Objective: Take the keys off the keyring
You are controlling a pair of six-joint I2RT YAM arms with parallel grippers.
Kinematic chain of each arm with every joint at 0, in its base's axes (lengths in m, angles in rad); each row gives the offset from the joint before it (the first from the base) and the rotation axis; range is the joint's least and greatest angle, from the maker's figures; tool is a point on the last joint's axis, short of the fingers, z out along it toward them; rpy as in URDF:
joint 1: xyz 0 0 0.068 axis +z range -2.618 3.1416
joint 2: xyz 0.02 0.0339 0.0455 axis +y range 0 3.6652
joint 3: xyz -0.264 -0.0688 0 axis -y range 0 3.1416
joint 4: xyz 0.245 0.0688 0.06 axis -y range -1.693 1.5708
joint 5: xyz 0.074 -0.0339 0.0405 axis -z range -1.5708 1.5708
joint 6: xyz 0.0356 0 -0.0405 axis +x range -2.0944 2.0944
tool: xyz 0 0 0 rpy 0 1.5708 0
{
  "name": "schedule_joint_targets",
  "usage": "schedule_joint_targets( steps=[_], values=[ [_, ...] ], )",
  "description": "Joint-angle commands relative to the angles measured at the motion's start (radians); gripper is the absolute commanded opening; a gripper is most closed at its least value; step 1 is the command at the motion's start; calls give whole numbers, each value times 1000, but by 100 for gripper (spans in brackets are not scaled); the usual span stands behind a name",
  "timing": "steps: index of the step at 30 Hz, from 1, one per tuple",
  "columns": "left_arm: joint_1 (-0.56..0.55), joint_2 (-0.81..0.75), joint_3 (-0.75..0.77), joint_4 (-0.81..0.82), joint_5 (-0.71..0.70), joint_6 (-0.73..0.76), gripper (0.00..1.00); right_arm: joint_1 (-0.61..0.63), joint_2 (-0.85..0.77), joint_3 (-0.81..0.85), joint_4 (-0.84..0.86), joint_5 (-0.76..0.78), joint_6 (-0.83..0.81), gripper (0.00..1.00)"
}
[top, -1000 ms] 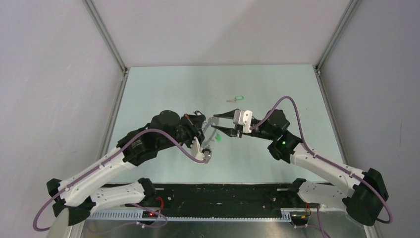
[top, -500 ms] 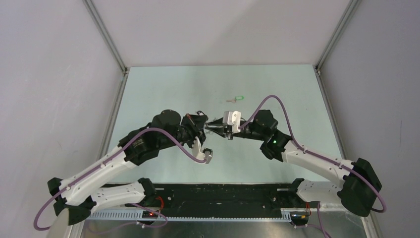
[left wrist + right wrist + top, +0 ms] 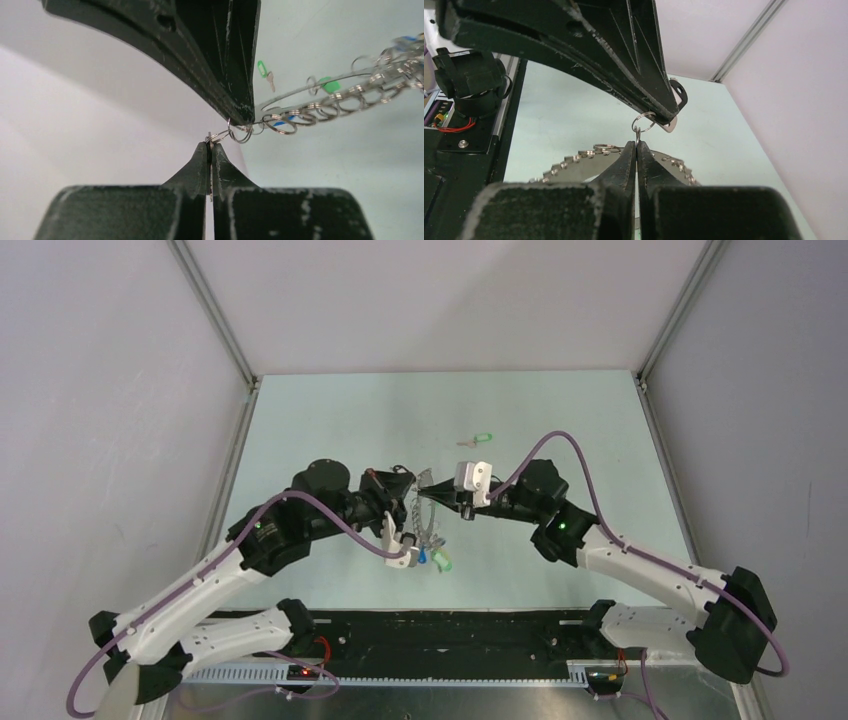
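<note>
- Top view: the pale green table (image 3: pixel 330 410) carries both arms, which meet near its middle.
- The left claw (image 3: pixel 408 485) and the right claw (image 3: pixel 432 491) point at each other, tips nearly touching, raised off the surface.
- The thin silver wire keyring (image 3: pixel 425 525) hangs just below the two tips, with a run of small rings along it.
- The silver keys with coloured plastic heads (image 3: pixel 436 560) dangle at its lower end; blue and green heads show.
- One loose green-headed key (image 3: pixel 480 438) lies flat on the table, well apart, on the far side of the claws.
- Left wrist view: the left claw (image 3: pixel 210 144) is closed, fingertips pressed together on a small silver split ring (image 3: pixel 227 135).
- The right claw (image 3: pixel 239 114) comes in from above, and its tip touches that same split ring.
- The row of linked silver rings (image 3: pixel 320 106) trails off to the right, with the keyring (image 3: pixel 300 94) arcing above it and a green key head (image 3: pixel 327 84) just beside the wire.
- The loose green-headed key (image 3: pixel 261 68) shows on the table behind.
- Right wrist view: the right claw (image 3: pixel 636 146) is clamped, no gap between its fingers, nipping the lower edge of the small silver split ring (image 3: pixel 644 119).
- The left claw (image 3: pixel 664 112) reaches down from the upper left and meets the ring's top.
- The row of linked silver rings (image 3: pixel 574 160) curves low behind the fingers.
</note>
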Motion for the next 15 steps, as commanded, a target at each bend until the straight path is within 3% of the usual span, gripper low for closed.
schedule_joint_targets(
  steps=[1, 15],
  values=[
    [55, -51, 14, 123, 120, -150, 0, 6, -46, 35, -86, -29, -19, 0],
    [104, -84, -38, 152, 227, -375, 0, 5, -116, 35, -164, -112, -29, 0]
  ],
)
